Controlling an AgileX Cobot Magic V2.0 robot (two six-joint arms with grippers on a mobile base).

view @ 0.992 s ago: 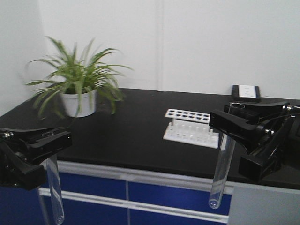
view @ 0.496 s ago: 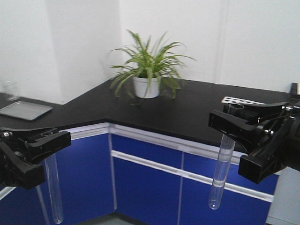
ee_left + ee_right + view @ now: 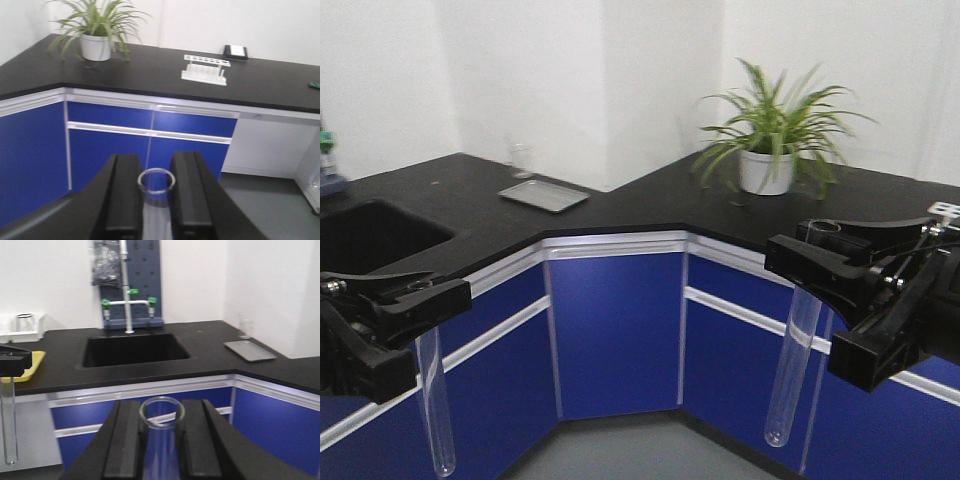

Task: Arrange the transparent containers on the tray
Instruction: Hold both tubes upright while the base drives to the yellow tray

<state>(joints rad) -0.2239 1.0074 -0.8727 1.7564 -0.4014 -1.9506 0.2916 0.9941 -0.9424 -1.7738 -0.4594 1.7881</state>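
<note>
Task is sitting at the carrying stage, nothing placed yet; left tool (image 3: 415, 300) is clamping the left test tube (image 3: 436, 410) near its rim, tube hanging upright in front of the blue cabinets (image 3: 615, 330); right tool (image 3: 820, 250) is clamping the right test tube (image 3: 788, 375) the same way; both tubes are hanging in the air, off the table (image 3: 650, 205). Yellow tray (image 3: 36, 362) is lying on the table left of the sink (image 3: 132, 347), well apart from the right tube, its visible part carrying no tube; remaining, by judgement: reaching the tray and laying both tubes in it. Only the right wrist view is showing the yellow tray; the left wrist view is showing the white holed rack (image 3: 205, 70) clearly; the front view is showing both tools at once, plus the plant (image 3: 770, 150) and a grey metal tray (image 3: 543, 195).
</note>
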